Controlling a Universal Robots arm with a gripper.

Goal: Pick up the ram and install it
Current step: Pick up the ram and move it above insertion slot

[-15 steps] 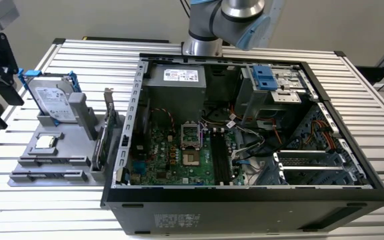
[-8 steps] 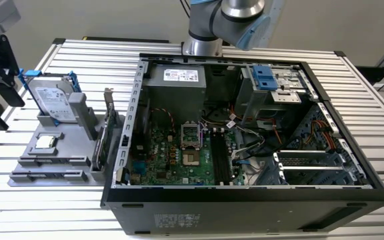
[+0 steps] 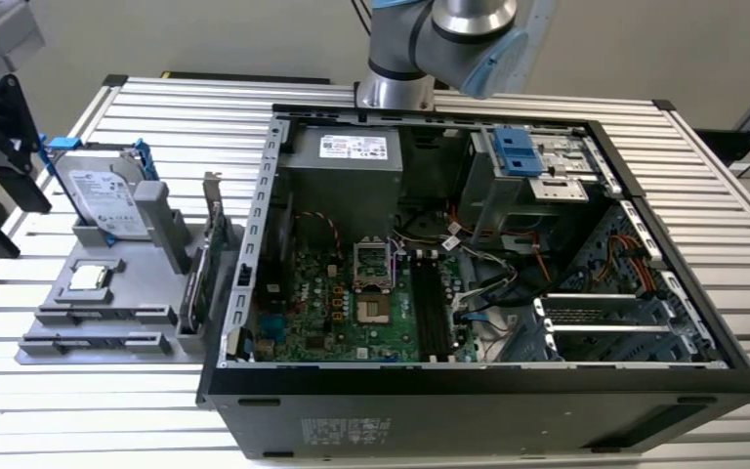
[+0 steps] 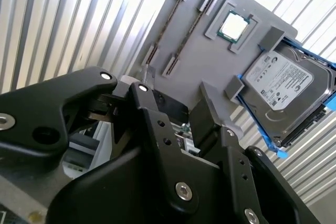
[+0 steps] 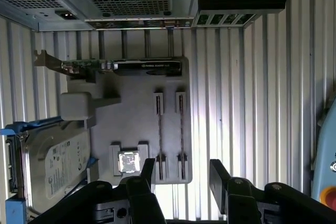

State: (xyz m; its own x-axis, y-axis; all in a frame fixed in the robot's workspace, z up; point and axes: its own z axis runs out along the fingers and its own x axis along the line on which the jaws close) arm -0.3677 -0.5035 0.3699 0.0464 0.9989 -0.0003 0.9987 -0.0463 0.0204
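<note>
Hovering over the grey tray [image 5: 131,121], the gripper [image 5: 183,174], jaws open and empty, hangs near the ram [image 5: 160,136]; pickup stage, needing alignment.

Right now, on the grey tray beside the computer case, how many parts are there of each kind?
On the grey tray, in the first wrist view:
ram sticks, standing on edge: 2
hard drive: 1
processor chip: 1
expansion card: 1
Total: 5
</note>
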